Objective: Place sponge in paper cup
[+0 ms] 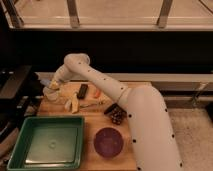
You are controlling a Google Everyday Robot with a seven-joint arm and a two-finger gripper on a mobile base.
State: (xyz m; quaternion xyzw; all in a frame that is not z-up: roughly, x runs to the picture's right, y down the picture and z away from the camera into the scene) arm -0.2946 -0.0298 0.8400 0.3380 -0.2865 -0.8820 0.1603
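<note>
Sponge and paper cup are hard to pick out: at the far left corner of the wooden table (95, 150) a pale, whitish object (50, 93) sits right under the gripper (51, 86), and it may be the paper cup, but its shape is too blurred to be sure, and a light blue block can only just be made out left of the gripper fingers. The gripper hangs over that corner at the end of the white arm (100, 82), which reaches in from the right side and bends back over the table. Whether the jaws are apart or together cannot be told.

Near the middle of the far edge lies a dark rectangular object (82, 90), with a small orange item (97, 93) just beside it on the right. A yellowish banana-like piece (73, 104) lies closer in, left of centre. A dark, bumpy cluster (116, 115) rests against the arm's lower segment. A green tray (46, 143) fills the near left corner, and a purple bowl (108, 142) stands beside it at the near edge.
</note>
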